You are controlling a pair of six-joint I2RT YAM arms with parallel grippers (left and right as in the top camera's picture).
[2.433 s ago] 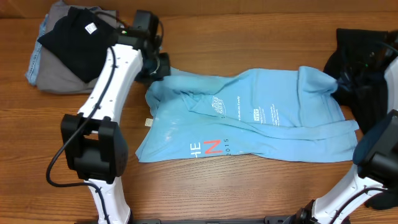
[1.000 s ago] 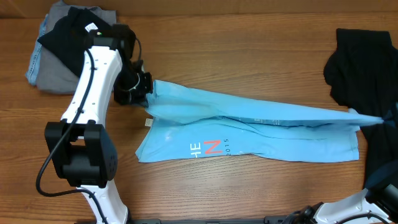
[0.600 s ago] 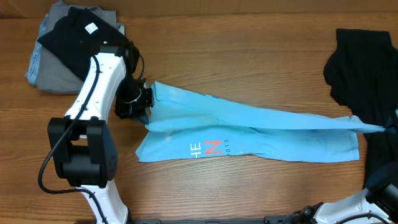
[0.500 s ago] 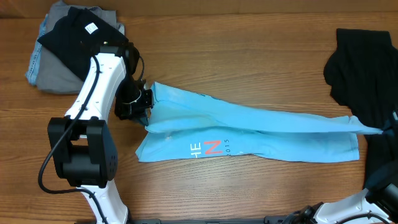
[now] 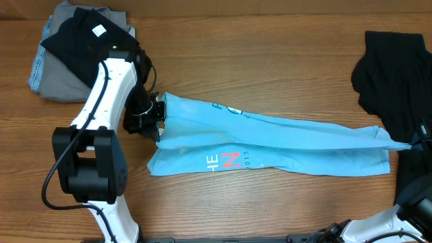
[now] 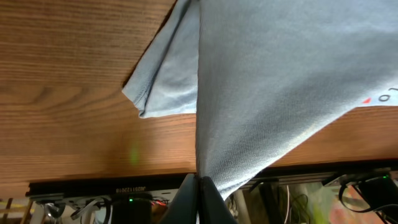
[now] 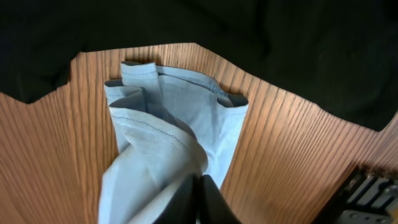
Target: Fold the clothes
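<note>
The clothes are a light blue T-shirt (image 5: 283,138), pulled into a long band across the wooden table, with red and white letters (image 5: 229,160) on its lower layer. My left gripper (image 5: 157,115) is shut on the shirt's left end. In the left wrist view, the left gripper (image 6: 199,185) pinches a taut edge of the shirt (image 6: 280,81), which hangs in a lifted sheet. My right gripper (image 5: 417,140) is shut on the right end at the frame's edge. In the right wrist view, the right gripper (image 7: 199,186) holds bunched hems of the shirt (image 7: 168,118).
A pile of grey and black garments (image 5: 74,47) lies at the back left, close behind the left arm. Another black garment (image 5: 398,74) is spread at the right, with its edge just beyond the shirt's right end. The table's front edge (image 6: 93,177) is well in front of the left gripper.
The lifted upper layer of the shirt has swung toward the front of the table. Both held ends moved frontward, and small white print now shows on top near the left end.
</note>
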